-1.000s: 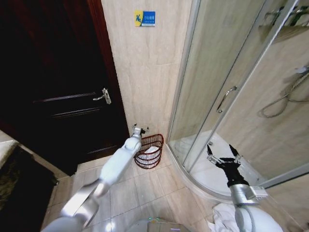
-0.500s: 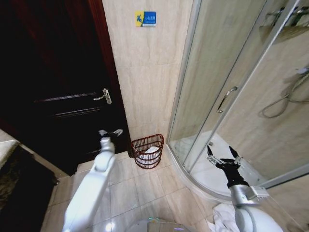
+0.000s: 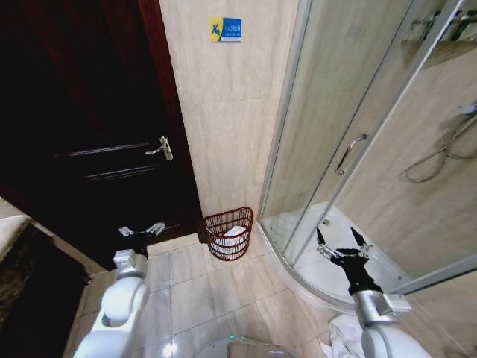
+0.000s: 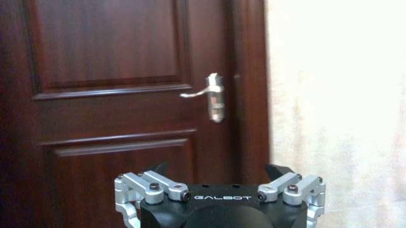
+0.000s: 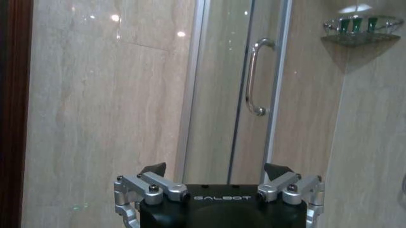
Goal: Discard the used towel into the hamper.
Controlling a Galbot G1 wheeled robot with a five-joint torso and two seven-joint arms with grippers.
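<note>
Away from the hamper (image 3: 228, 233), where the white towel (image 3: 232, 233) lay, both empty grippers, left (image 3: 141, 230) and right (image 3: 342, 253), stood jaws apart; retreat should stay clear of the rim.

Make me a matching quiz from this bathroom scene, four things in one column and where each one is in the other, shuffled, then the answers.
1. small round reddish-brown wire hamper
2. white towel
3. left gripper
4. right gripper

A. before the dark wooden door
B. before the glass shower enclosure
C. on the floor against the beige tiled wall
D. inside the basket

Pairs: 1-C, 2-D, 3-A, 4-B
</note>
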